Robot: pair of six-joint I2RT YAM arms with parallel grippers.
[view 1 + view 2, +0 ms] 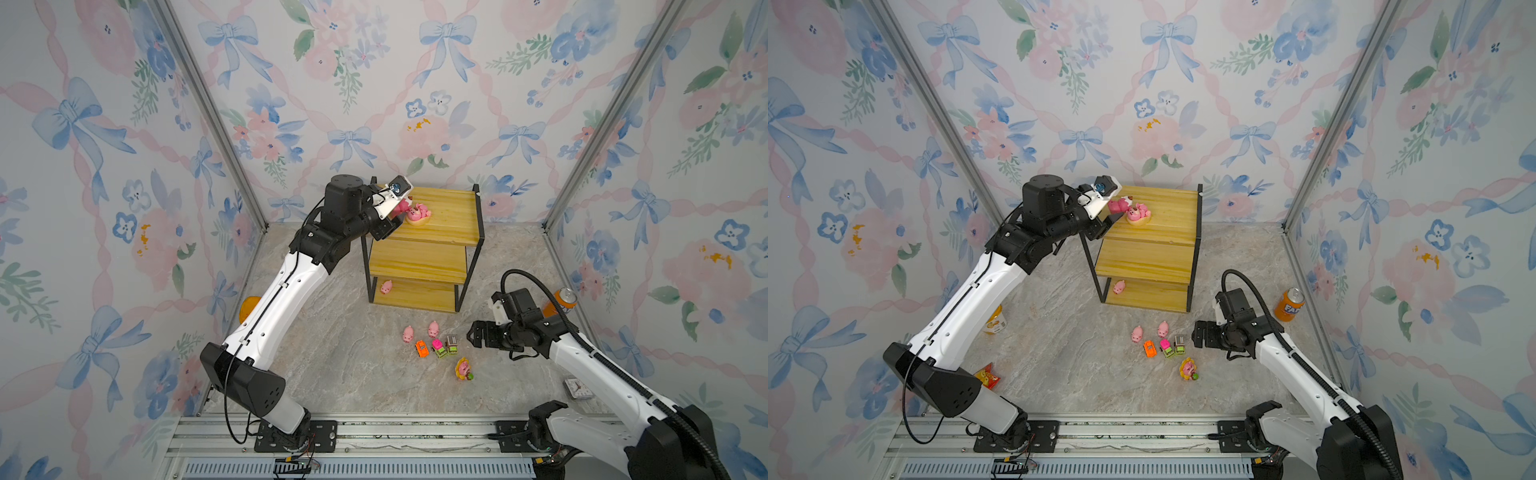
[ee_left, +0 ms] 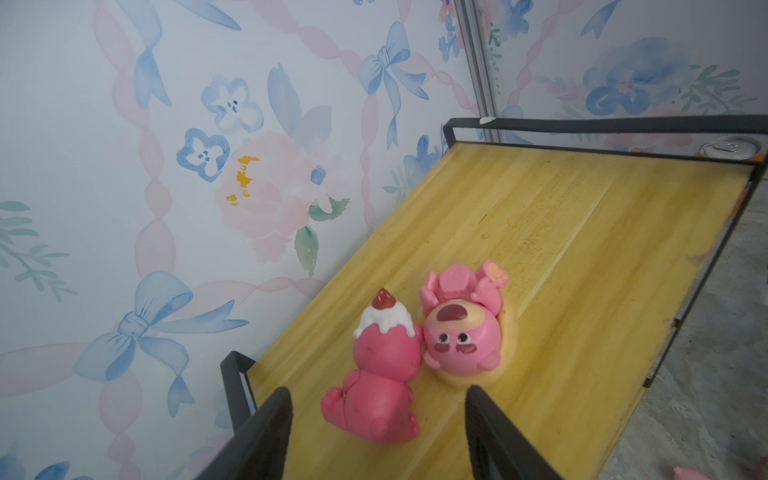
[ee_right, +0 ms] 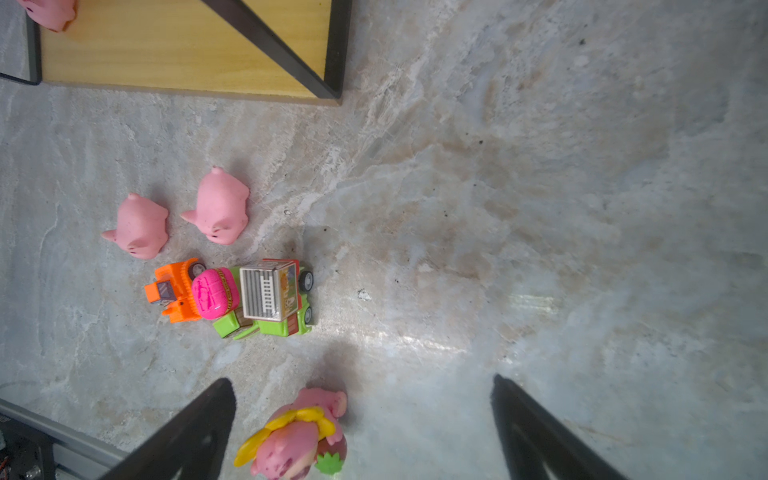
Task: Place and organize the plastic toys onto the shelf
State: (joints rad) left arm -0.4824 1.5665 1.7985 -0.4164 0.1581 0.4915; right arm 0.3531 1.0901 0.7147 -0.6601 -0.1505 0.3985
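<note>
Looking at the left gripper first: its fingers are spread apart up at the top board of the shelf. The cream-topped bear sits right in the gap between them with a sliver of board showing on each side, so nothing's pinched. That bear's long axis runs straight out from the gripper, feet end nearest the fingers and the strawberry-tipped head pointing away along the board. Can't tell whether it's sitting or lying flat. Its head touches the head of a second bear, which is on its back on a pale yellow base, face up, feet pointing away too. Down on the bottom board there's one pale pig by the left post. The right gripper is wide open as well, over the marble-look tabletop, with the third bear just beside one finger. Two more pigs and the three mini cars are bunched together on that tabletop in front of the shelf. Walls all round are pastel bow-and-flower wallpaper.
</note>
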